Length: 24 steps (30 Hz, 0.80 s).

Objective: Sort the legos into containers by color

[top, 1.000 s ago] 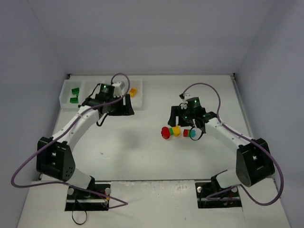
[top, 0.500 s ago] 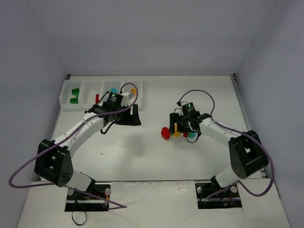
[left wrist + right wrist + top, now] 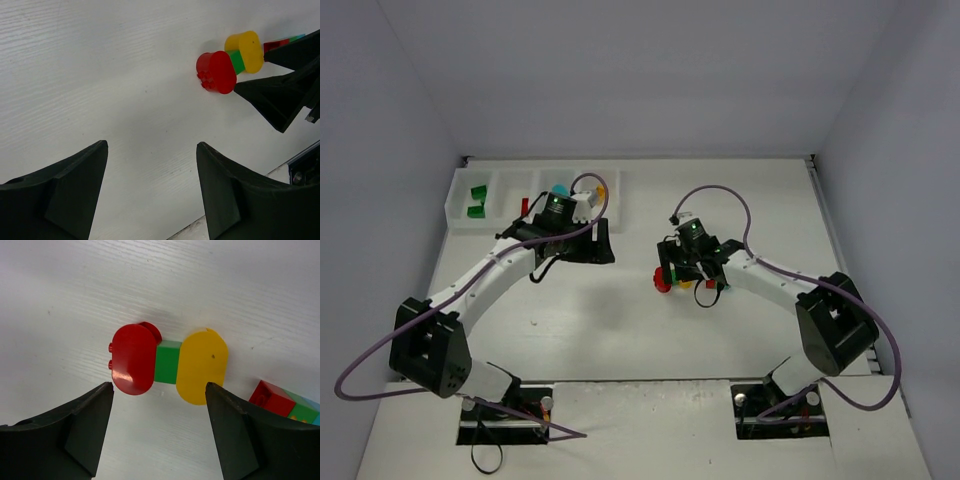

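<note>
A stack of a red rounded brick, a green brick and a yellow rounded brick lies on the table; it also shows in the left wrist view and the top view. My right gripper is open just above and in front of it, one finger on each side. A second stack of red, green and cyan bricks lies just to its right. My left gripper is open and empty over bare table in front of the tray, facing the stack.
The white four-compartment tray stands at the back left. It holds green bricks, a red brick, a cyan brick and a yellow brick, one colour per compartment. Walls close the table.
My right gripper has moved down toward the red-green-yellow stack. My left gripper moved slightly away from the tray, then held still.
</note>
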Each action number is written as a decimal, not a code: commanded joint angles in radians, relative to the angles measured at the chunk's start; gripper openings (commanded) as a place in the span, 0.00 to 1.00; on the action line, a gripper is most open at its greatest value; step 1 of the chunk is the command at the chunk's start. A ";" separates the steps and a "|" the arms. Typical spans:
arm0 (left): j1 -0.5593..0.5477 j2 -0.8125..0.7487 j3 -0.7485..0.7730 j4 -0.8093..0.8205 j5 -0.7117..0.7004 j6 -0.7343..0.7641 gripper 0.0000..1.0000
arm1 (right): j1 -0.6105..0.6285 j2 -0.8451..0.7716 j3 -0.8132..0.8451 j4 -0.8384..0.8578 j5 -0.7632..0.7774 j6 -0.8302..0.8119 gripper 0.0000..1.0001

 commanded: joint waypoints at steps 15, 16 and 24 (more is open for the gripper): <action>0.008 -0.092 -0.003 -0.028 -0.041 0.051 0.65 | 0.033 0.024 0.130 0.044 -0.025 -0.038 0.72; 0.008 -0.094 -0.004 -0.026 -0.039 0.051 0.65 | 0.025 0.013 0.126 0.038 -0.013 -0.041 0.73; 0.006 -0.089 -0.013 -0.002 -0.002 0.032 0.65 | -0.043 -0.056 0.046 -0.011 0.010 -0.075 0.75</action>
